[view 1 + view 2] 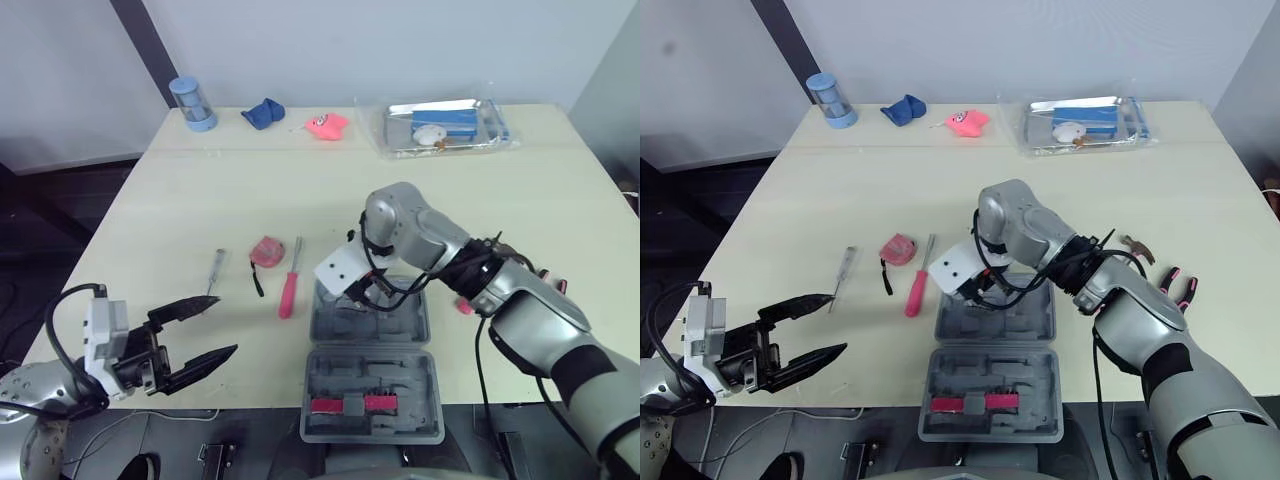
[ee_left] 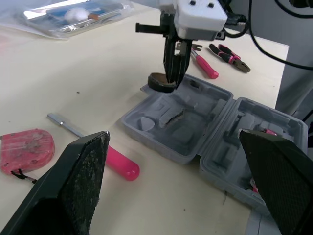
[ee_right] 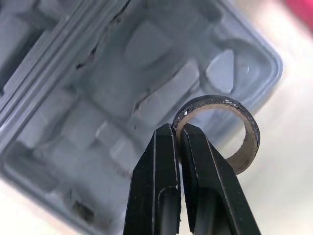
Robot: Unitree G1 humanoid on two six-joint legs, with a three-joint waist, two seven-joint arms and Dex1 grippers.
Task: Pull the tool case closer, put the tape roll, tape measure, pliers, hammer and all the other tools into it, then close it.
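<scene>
Clearly the tape roll (image 3: 215, 101) is light and stiff. The right gripper (image 3: 177, 130) pinches its thin wall, one finger inside the ring, above the open tool case (image 1: 402, 326); that grip looks secure. The left gripper (image 1: 226, 326) hangs open, well apart.

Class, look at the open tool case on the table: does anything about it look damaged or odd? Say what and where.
The tool case has a cracked grey moulded lining. A dark jagged split runs across the compartments in the half below the right claw, which grips the tape roll. Nothing else stands out.
</scene>
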